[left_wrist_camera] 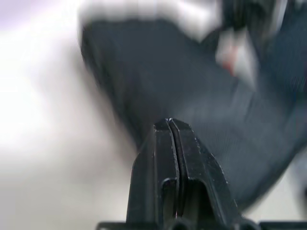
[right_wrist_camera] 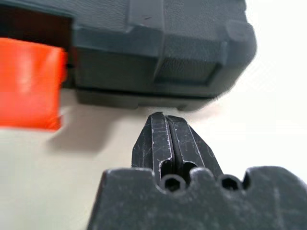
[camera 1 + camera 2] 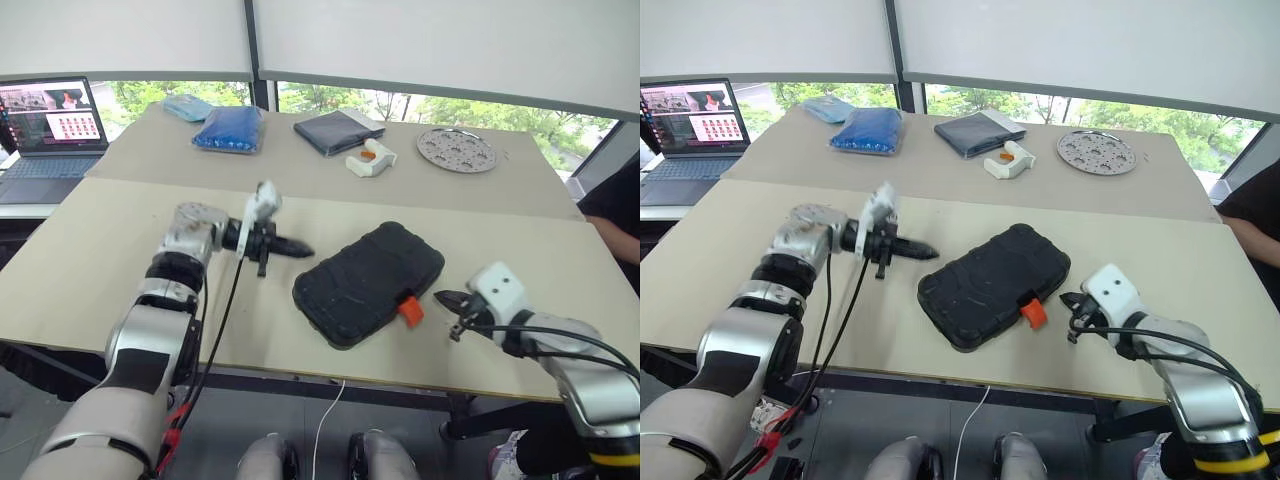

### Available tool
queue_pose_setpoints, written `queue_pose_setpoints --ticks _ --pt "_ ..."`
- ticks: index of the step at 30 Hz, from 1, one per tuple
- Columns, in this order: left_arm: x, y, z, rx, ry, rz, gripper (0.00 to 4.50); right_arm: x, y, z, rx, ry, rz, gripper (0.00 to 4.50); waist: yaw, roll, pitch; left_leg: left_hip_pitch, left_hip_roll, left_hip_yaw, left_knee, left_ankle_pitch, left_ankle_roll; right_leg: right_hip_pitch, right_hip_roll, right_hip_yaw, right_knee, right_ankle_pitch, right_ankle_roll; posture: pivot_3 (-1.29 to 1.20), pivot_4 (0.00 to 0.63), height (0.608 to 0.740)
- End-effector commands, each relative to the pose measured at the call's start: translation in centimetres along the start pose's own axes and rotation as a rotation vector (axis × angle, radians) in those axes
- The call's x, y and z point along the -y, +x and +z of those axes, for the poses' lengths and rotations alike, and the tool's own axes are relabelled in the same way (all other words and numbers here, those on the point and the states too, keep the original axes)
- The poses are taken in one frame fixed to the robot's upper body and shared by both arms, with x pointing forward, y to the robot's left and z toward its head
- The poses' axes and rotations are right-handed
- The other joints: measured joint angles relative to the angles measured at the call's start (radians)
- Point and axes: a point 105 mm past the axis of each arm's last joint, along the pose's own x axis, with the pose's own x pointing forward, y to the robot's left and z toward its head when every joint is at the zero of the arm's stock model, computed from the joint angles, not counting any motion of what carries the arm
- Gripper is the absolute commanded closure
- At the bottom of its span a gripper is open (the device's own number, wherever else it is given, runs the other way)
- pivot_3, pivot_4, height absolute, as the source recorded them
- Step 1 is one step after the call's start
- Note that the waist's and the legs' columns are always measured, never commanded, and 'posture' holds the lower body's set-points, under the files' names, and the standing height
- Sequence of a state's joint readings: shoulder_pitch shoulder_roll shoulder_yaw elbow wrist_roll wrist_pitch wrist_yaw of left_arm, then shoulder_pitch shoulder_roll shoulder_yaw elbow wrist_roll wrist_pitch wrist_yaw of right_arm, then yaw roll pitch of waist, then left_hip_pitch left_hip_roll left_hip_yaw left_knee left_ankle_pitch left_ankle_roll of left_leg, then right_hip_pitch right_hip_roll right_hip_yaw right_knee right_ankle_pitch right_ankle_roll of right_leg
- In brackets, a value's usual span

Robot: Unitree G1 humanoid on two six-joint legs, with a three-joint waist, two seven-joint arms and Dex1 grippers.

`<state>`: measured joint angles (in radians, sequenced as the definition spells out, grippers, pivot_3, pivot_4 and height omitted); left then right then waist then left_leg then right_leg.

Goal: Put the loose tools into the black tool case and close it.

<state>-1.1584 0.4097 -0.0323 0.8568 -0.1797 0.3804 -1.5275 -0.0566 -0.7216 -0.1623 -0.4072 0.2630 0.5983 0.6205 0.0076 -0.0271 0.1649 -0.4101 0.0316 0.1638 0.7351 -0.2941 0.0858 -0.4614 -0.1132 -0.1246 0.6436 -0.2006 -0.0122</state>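
The black tool case lies lid-down and shut at the middle of the near counter, set on a slant, with its orange latch at the edge facing the robot, at about five o'clock on the case. No loose tools lie on the counter around it, so the packing looks done and the step in hand is probably securing the latch.

The left claw has its two black fingers pressed together and holds nothing; it points level at the case's nine o'clock corner, just beside it and not touching. The right claw is also pinched together and empty, near the counter just at three o'clock of the latch, its tip aimed at the case's side wall.

To do this well, the left claw should likely brace the far corner or press down on the lid so the case cannot slide or spin. The right claw can then push the latch flat with its closed tip, coming at it squarely; the latch seems to stick out from the edge, so a glancing push could skid off. A slow, firm press should be enough, and the seam between the halves ought to look even along the near edge before letting go.
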Motion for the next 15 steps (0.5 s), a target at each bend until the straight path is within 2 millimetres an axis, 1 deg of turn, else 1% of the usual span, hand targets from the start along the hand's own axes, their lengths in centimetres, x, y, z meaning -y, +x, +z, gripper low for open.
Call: queue_pose_setpoints --ticks 1,4,7,9,12,15 --pt "1.1 3.3 1.2 0.053 0.088 0.019 4.43 -0.8 -1.1 2.5 0.092 0.050 -0.020 4.50 -0.001 0.001 -0.001 0.002 0.000 0.000 0.000 0.000 0.000 0.002 0.000 0.000 0.000 0.000 0.000 0.00 0.150 0.718" --pt "0.1 6.0 -0.2 0.038 0.136 0.153 4.43 -2.0 -0.7 2.6 0.094 0.081 -0.020 4.50 0.004 0.002 -0.001 0.008 0.000 -0.001 -0.001 0.000 0.000 0.006 -0.001 0.003 0.000 0.000 0.000 0.00 0.150 0.718" --pt "-0.5 8.1 -3.0 -0.043 0.212 0.241 4.43 -3.2 0.1 2.7 0.102 0.100 -0.003 4.50 -0.001 0.002 -0.001 0.006 0.000 -0.001 -0.001 0.000 0.000 0.004 -0.001 0.004 0.001 0.002 -0.001 0.00 0.150 0.718" --pt "-0.5 8.6 -5.2 -0.107 0.210 0.242 4.43 -3.6 0.5 2.8 0.106 0.109 0.004 4.50 -0.005 0.002 -0.001 0.006 0.000 -0.001 -0.001 0.000 -0.001 0.003 0.000 0.004 0.002 0.002 -0.002 0.00 0.150 0.718" --pt "0.0 8.4 -7.7 -0.199 0.239 0.196 4.43 -4.2 0.8 2.8 0.106 0.115 0.023 4.50 -0.004 0.004 -0.003 0.008 0.001 -0.001 -0.001 0.000 -0.001 0.004 0.000 0.003 0.002 0.002 -0.003 0.00 0.150 0.718" --pt "0.4 8.2 -8.8 -0.227 0.236 0.165 4.43 -4.8 1.1 2.5 0.100 0.112 0.034 4.50 -0.005 0.006 -0.004 0.010 0.001 0.000 -0.001 0.000 -0.001 0.006 0.000 0.003 0.002 0.002 -0.003 0.00 0.150 0.718"
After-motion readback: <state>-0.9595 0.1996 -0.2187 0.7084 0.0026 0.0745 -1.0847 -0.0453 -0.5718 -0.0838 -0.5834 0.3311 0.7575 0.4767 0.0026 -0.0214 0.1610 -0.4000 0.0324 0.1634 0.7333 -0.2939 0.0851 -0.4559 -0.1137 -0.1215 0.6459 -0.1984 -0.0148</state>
